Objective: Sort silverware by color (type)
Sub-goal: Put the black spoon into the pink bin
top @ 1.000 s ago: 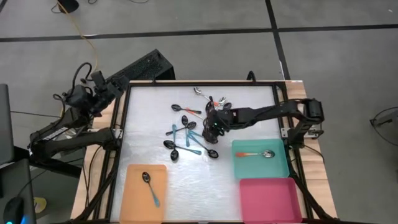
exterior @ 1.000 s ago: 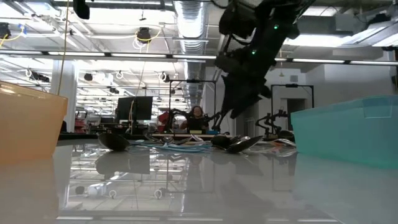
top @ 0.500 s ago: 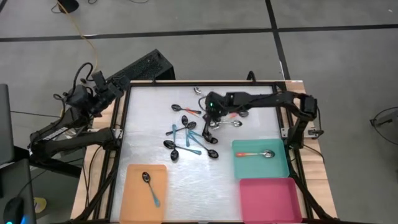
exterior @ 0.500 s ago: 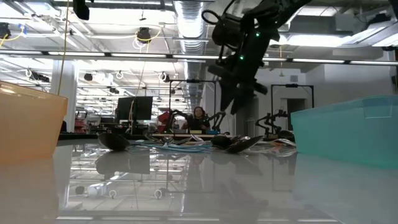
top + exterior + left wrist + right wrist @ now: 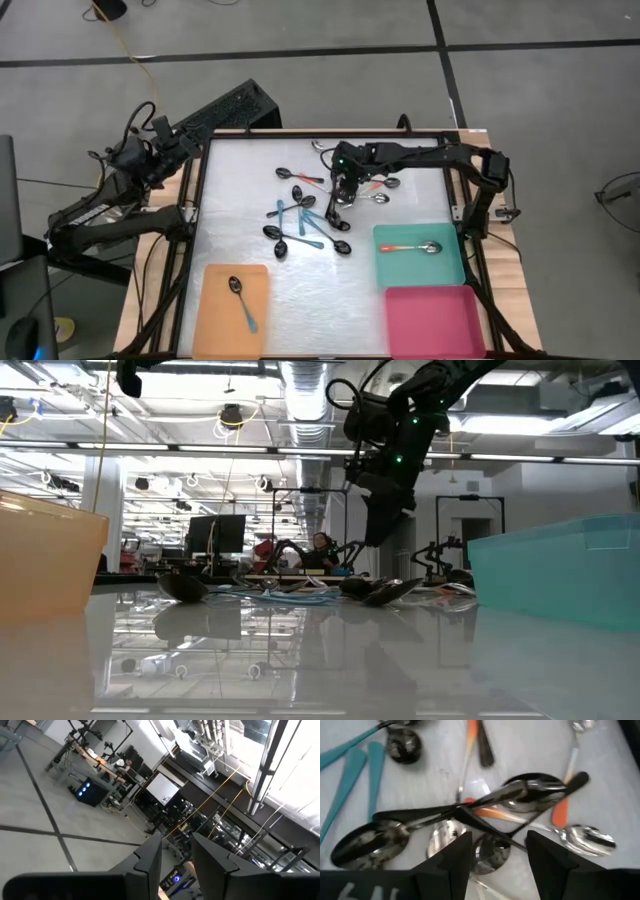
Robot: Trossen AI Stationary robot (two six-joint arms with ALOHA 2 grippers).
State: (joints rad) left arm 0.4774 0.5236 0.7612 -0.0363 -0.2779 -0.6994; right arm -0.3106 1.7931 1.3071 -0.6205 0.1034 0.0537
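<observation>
1. Two spoons are already sorted: a teal-handled spoon (image 5: 241, 300) lies in the orange tray (image 5: 232, 310) and an orange-handled spoon (image 5: 409, 247) lies in the teal tray (image 5: 420, 258); the pink tray (image 5: 435, 320) holds nothing I can see.
2. Most of the silverware pile (image 5: 315, 205) is unsorted in the middle and far part of the desk (image 5: 240, 225), teal handles towards the left, orange and plain metal ones tangled towards the right.
3. Picking the next spoon is the step in hand, by my reading. The right claw (image 5: 343, 190) hangs above the tangled right end of the pile, its fingers (image 5: 457, 855) standing apart with nothing between them.
4. Directly under it, the right wrist view shows a black-handled spoon (image 5: 445, 815) crossed over an orange handle (image 5: 492, 813) and a silver spoon (image 5: 585, 837).
5. Next, the claw probably needs to drop onto one handle alone and close there; the crossing handles make a double pick a risk.
6. Compared with a second ago, the right arm has swung from the near-right edge of the pile towards the far side, and the claw now hangs more upright in the low view (image 5: 385, 525). No spoon appears to have shifted, though the high view is too coarse to be sure.
7. Left claw (image 5: 175, 865) waits off the desk's left edge, part open and holding nothing, pointed out into the room.
</observation>
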